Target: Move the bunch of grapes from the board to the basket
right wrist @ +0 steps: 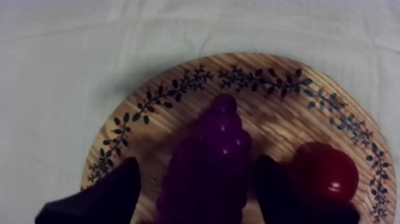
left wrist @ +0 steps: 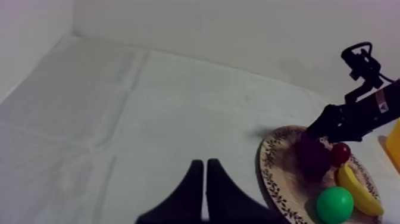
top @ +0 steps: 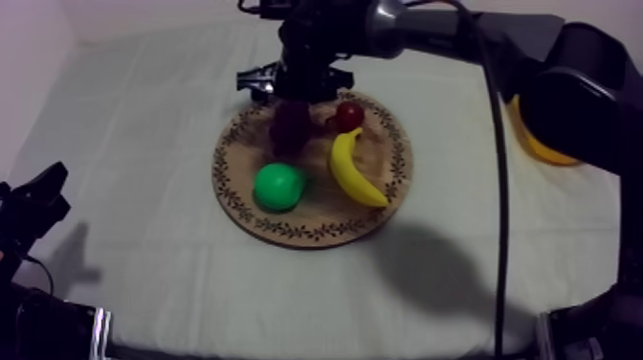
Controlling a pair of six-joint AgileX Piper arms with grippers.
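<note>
The dark purple bunch of grapes [top: 287,131] lies on the round wooden board [top: 316,232], at its back. My right gripper [top: 290,107] hangs straight over the bunch. In the right wrist view this gripper [right wrist: 198,162] is open, one black finger [right wrist: 113,193] on each side of the grapes [right wrist: 208,161], with small gaps showing. The yellow basket [top: 536,146] stands at the right, half hidden behind the right arm. My left gripper [left wrist: 204,179] is shut on nothing, raised over bare cloth at the table's left [top: 33,203].
Also on the board are a small red fruit [top: 349,115] just right of the grapes, a banana [top: 356,170] and a green pear [top: 278,186] in front. White cloth stretches left of the board.
</note>
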